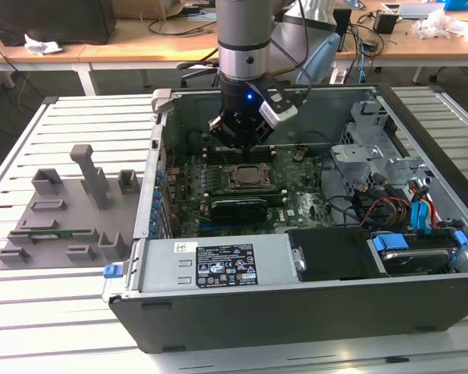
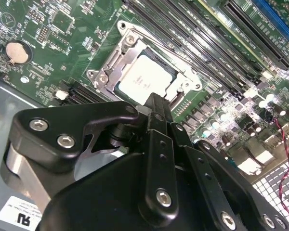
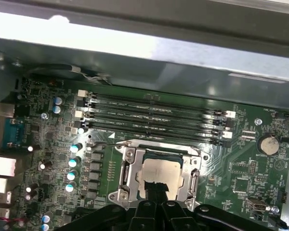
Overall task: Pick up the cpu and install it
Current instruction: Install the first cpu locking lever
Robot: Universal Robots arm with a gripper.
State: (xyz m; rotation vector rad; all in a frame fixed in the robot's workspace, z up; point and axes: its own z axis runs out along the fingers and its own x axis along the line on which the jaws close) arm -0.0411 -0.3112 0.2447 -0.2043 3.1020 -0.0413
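The cpu [image 2: 145,80] is a flat square chip with a silvery top, lying inside the metal frame of the motherboard socket [image 2: 109,61]. It also shows in the first wrist view, cpu [image 3: 163,172] in socket [image 3: 129,169]. In the exterior view the socket [image 1: 246,176] sits mid-board inside the open computer case [image 1: 296,312]. My gripper [image 1: 242,142] hangs just above the socket, apart from the chip. Its black fingertips [image 2: 156,102] meet over the cpu's edge and look shut with nothing between them; in the first wrist view the gripper [image 3: 156,188] covers the chip's near side.
Memory slots [image 3: 154,113] run beside the socket, and a coin battery [image 3: 266,143] lies nearby. A power supply [image 1: 218,266], a drive cage [image 1: 370,152] and loose cables [image 1: 390,210] crowd the case. A grey fixture plate [image 1: 70,210] with blocks lies at the exterior view's left.
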